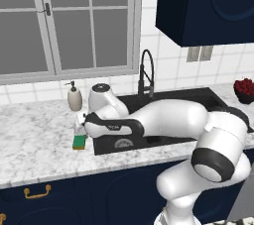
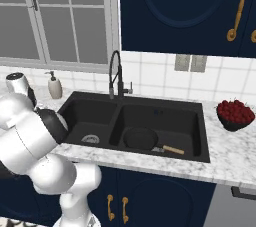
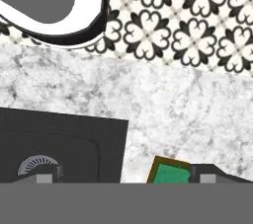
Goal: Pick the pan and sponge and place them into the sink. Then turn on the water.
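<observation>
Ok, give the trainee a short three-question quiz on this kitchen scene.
1. True or false: the pan already lies inside the sink.
2. Where is the sponge? A) in the left basin B) on the marble counter beside the sink's left edge C) in the bowl of red fruit
3. Fill in: the soap bottle stands on the counter below the ____.

Key: 1 true, in the right basin. 2 B. 3 window.

green-topped sponge (image 1: 79,142), black pan (image 2: 141,138) in black sink (image 2: 197,116), grey-veined white marble counter (image 1: 34,135).
</observation>
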